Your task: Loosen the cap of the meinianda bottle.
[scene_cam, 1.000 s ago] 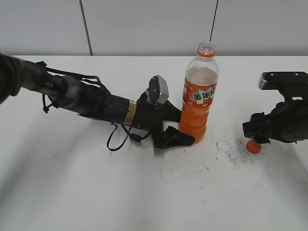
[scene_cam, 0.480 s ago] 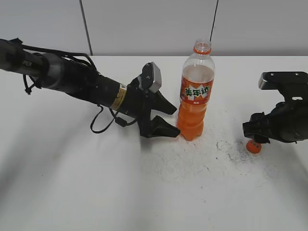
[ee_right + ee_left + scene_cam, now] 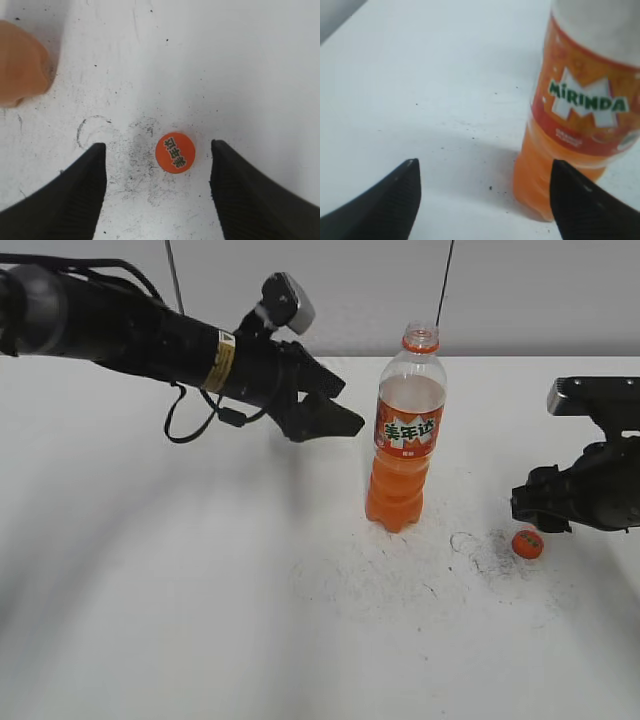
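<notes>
The meinianda bottle (image 3: 405, 430) stands upright mid-table with no cap on its open neck; it shows in the left wrist view (image 3: 580, 115) with its MIRINDA label. The orange cap (image 3: 527, 543) lies on the table to the bottle's right, and in the right wrist view (image 3: 174, 152) between the jaws. My left gripper (image 3: 335, 405) is open and empty, raised to the left of the bottle (image 3: 482, 172). My right gripper (image 3: 157, 150) is open above the cap, not touching it; it sits low at the right (image 3: 530, 510).
The white table (image 3: 200, 590) has dark scuff marks (image 3: 480, 550) around the bottle base and the cap. A grey wall (image 3: 300, 290) runs behind the table's far edge. The bottle's base shows blurred at the left in the right wrist view (image 3: 22, 65).
My left gripper has let go of the bottle's lower part, risen and drawn back to the upper left. The bottle stands free. My right gripper has stayed nearly still above the cap.
</notes>
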{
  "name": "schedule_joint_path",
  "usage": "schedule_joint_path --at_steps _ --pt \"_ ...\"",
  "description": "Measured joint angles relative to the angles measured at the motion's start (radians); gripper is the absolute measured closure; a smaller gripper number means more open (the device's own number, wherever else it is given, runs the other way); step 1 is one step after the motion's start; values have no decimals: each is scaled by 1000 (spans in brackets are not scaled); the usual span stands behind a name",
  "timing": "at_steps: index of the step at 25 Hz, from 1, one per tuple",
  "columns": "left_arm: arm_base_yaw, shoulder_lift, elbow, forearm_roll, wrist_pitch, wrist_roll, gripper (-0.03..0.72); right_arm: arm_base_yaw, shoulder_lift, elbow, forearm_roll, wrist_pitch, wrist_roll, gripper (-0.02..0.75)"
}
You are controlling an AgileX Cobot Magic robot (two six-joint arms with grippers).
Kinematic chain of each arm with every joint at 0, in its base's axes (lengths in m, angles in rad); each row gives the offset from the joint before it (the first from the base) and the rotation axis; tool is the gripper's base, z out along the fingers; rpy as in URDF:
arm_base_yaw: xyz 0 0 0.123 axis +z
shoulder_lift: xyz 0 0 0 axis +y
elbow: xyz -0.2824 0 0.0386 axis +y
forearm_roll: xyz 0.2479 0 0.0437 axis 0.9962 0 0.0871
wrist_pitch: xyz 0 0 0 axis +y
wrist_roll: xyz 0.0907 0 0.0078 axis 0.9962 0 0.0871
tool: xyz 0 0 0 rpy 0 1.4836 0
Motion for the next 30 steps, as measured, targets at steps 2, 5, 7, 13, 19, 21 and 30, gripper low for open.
schedule_joint_path --at_steps 2,5,7,13,19,21,30 --pt "7 -32 0 0 5 -4 86 0 -23 0 0 11 0 258" --pt "18 -71 3 0 25 -5 99 0 -62 0 0 37 0 258" --pt "23 -100 19 0 77 -7 102 0 -87 0 0 57 0 258" --pt "24 -191 124 -1 347 -8 102 0 -161 0 0 119 0 258" --pt "23 -269 277 -37 671 -24 102 0 -245 0 0 187 1 258" --pt "21 -291 317 -127 781 -26 102 0 -272 0 0 222 1 258" --pt "-29 -373 369 -502 1093 -27 104 0 -428 0 0 450 1 258"
